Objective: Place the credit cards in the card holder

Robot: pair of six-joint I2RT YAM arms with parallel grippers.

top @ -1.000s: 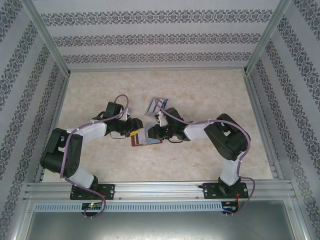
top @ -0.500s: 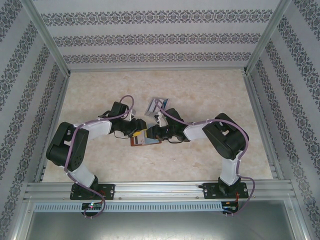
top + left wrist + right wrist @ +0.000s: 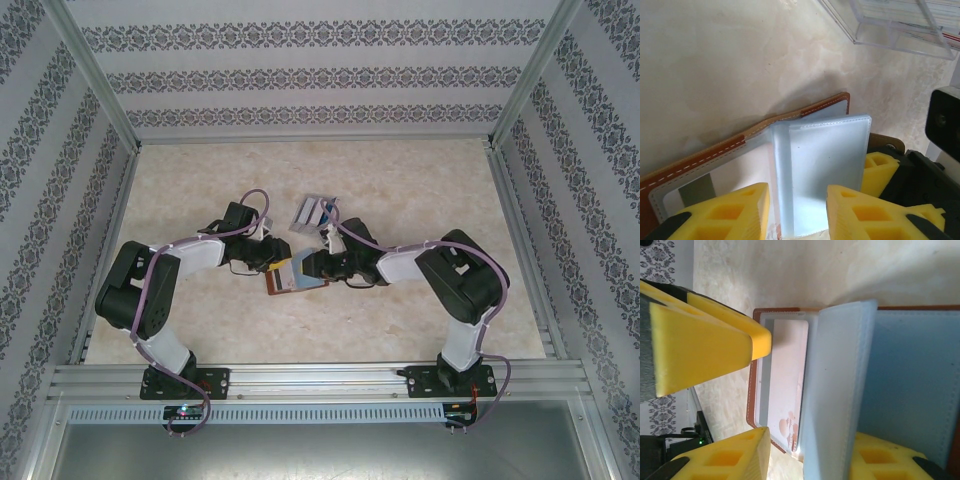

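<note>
Centrally on the pale, marble-patterned tabletop [image 3: 430, 190]: small brown leather-like folding card holder [image 3: 293, 281], lying open and flat, white stitching along its brown rim, grey-blue lining facing up. Flanked closely by both arms, left claw [image 3: 797, 189] at its left end, right claw [image 3: 812, 436] at its right end, both low over it and almost meeting.

Standing up from the holder's middle, one translucent pale-blue plastic sleeve leaf [image 3: 825, 170], tilted rather than flat. Clear of the left claw's yellow fingers [image 3: 725, 215]. Right claw partly parted, same leaf resting against one of its fingers, visible space on the other side, so no clamp there.

Under a clear pocket on one half of the holder, seen from the right wrist, a pale rectangular card [image 3: 787, 385] with reddish marks near one end.

Just beyond the holder, further up the tabletop, near but not touching: a clear plastic box [image 3: 875, 32] holding thin rectangular credit cards [image 3: 927, 15], blue, white and red print showing, standing on edge inside.
</note>
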